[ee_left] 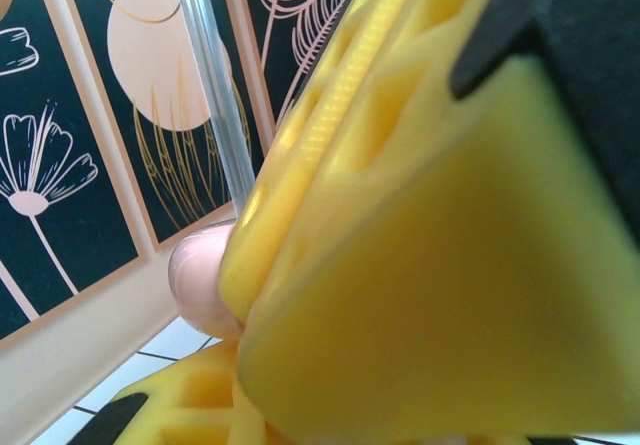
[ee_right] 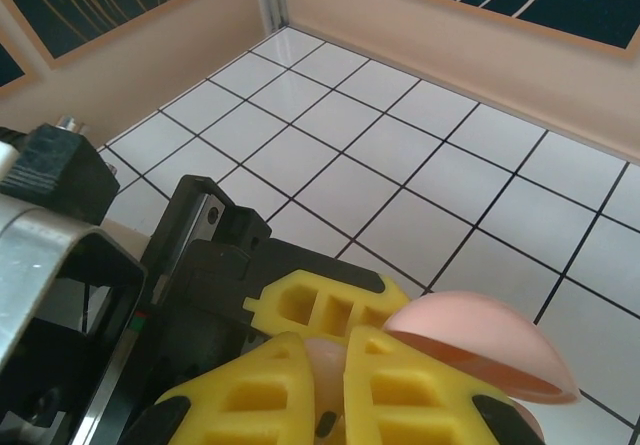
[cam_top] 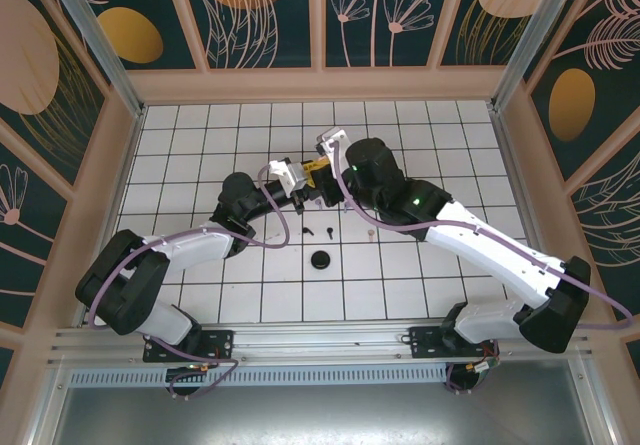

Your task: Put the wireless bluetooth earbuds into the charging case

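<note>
Top external view: the left gripper [cam_top: 303, 185] and right gripper [cam_top: 322, 177] meet tip to tip at the centre of the white tiled table [cam_top: 200, 135]. Two black earbuds [cam_top: 309, 233] lie loose on the tiles at 6 o'clock from that meeting point. The round black case [cam_top: 321, 259] sits further along the same line. A tiny pale piece [cam_top: 372, 233] at 4 o'clock is too small to identify.

Left wrist view: the left gripper [ee_left: 235, 335] has its yellow jaws drawn together, with the rounded edge of the pink case [ee_left: 198, 283] pinched at their tips, at 9 o'clock.

Right wrist view: the right gripper [ee_right: 325, 390] is clamped on a pink earbud at the pink case [ee_right: 480, 350], whose lid stands raised at 3 o'clock. The left gripper's yellow finger [ee_right: 320, 310] presses in from 10 o'clock.
</note>
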Robot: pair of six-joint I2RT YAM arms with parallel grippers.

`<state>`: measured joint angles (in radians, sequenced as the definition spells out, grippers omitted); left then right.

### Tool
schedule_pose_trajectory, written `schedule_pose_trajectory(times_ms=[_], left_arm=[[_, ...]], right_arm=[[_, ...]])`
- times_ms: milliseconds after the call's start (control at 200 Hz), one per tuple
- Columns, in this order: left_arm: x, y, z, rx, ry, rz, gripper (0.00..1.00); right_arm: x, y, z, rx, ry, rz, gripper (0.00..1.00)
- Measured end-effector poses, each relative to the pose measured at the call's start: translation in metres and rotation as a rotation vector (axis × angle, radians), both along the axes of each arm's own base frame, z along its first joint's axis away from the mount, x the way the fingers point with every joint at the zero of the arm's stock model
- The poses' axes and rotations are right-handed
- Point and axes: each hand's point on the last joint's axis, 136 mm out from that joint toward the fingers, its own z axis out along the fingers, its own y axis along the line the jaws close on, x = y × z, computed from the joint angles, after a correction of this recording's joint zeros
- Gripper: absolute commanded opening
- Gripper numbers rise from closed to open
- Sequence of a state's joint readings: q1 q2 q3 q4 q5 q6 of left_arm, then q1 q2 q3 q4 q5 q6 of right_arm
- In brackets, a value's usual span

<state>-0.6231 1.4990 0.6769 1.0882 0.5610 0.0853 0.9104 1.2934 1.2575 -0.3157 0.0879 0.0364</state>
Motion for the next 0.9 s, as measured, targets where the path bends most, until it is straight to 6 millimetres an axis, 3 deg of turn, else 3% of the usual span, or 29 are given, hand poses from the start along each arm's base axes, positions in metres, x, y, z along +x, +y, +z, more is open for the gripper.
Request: schedule_pose_trajectory(times_ms=[130,320,500,901], left_arm=[[0.000,0.000,0.004,-0.008,-0.012,0.000,0.00],[-0.001,0.000,0.014,-0.029,-0.042,-0.001,0.00],[-0.001,0.000,0.014,-0.030,-0.042,-0.001,0.00],[-0.002,0.000,0.016,-0.032,-0.046,-0.002,0.00]], right_arm=[[0.003,-0.009,0.008,0.041,0.014,-0.027,0.11],[0.015,-0.039,0.032,0.140,0.025,-0.130,0.11],[0.009,-0.051,0.051,0.219,0.030,-0.150,0.11],[-0.006,-0.036,0.031,0.217,0.101,-0.078,0.11]])
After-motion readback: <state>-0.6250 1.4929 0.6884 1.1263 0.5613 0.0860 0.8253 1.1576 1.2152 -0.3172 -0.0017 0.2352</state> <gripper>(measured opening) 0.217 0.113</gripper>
